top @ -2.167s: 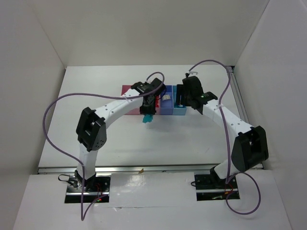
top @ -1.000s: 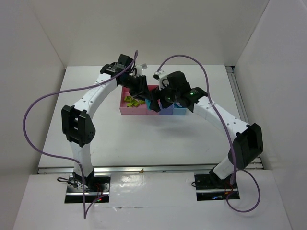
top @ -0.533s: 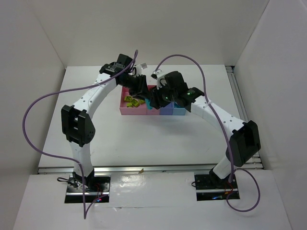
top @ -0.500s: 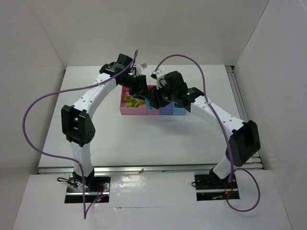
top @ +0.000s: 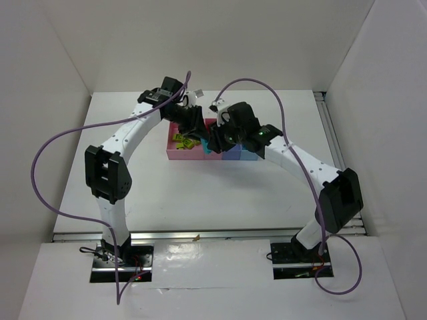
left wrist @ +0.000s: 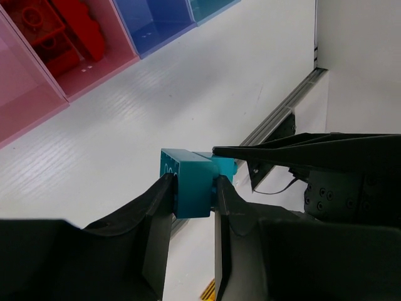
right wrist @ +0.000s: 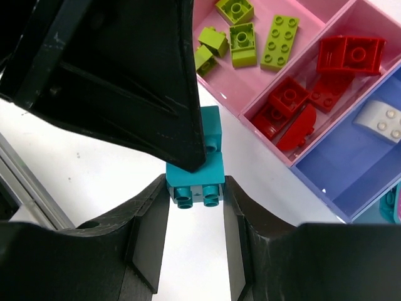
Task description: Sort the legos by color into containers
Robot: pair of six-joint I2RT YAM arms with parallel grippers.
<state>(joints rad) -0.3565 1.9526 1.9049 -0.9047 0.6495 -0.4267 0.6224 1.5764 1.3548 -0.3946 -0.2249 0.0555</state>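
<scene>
Two joined cyan legos [right wrist: 195, 179] hang in the air in front of the containers [top: 175, 155]. My left gripper [left wrist: 191, 182] is shut on one cyan brick [left wrist: 190, 184]. My right gripper [right wrist: 195, 183] is shut on the other, meeting the left one tip to tip [top: 209, 143]. In the right wrist view, lime green legos [right wrist: 243, 39] lie in the wide pink bin [right wrist: 250, 91]. Red legos [right wrist: 294, 103] lie in the narrow pink bin. A cream-white piece [right wrist: 380, 119] sits in the blue bin [right wrist: 341, 166].
The row of bins stands mid-table toward the back, under both wrists. The cyan bin [right wrist: 391, 204] shows at the right wrist view's edge. White walls enclose the table on three sides, and a metal rail [top: 200, 234] runs along the near edge.
My right gripper has shut on the cyan lego and shifted well to the left against the left gripper. The left gripper has kept its grip and moved up.
</scene>
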